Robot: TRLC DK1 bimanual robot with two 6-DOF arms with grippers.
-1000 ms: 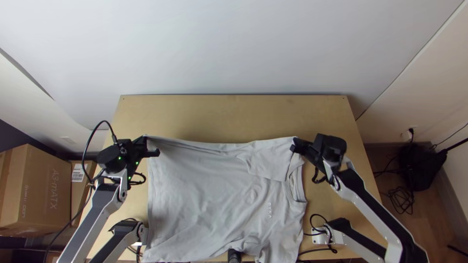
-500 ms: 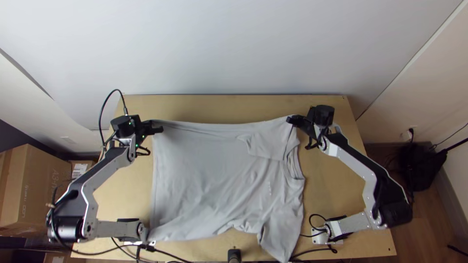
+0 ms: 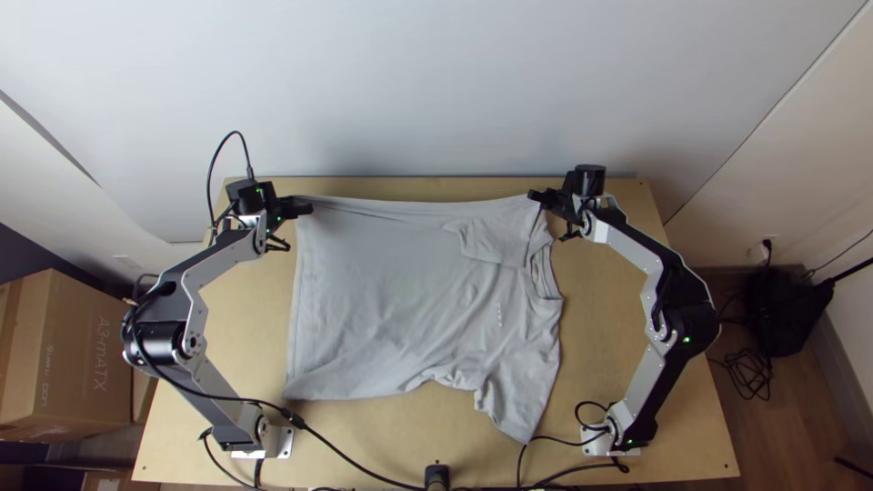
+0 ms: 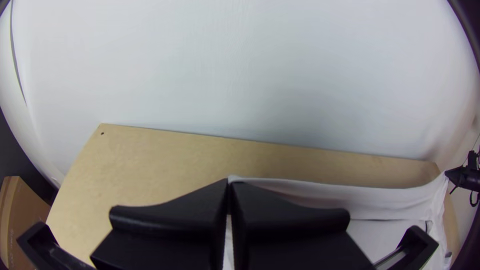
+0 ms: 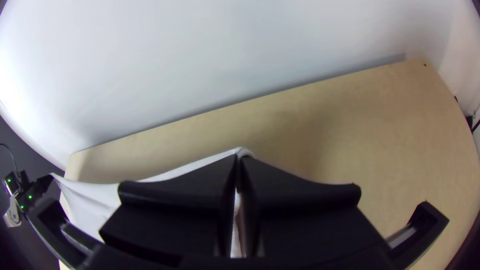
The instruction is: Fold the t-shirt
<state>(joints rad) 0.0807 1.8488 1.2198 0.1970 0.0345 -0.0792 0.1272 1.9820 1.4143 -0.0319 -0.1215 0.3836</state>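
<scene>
The left gripper (image 3: 298, 208) and right gripper (image 3: 542, 196) are well apart, each with its two fingers pressed together. The left wrist (image 3: 247, 194) and right wrist (image 3: 589, 179) sit just outward of their fingers; both elbows bend farther outward.

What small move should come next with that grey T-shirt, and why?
Perhaps lower the far edge of the light-grey cloth t-shirt: the left gripper and right gripper hold it stretched above the light wooden table.
</scene>
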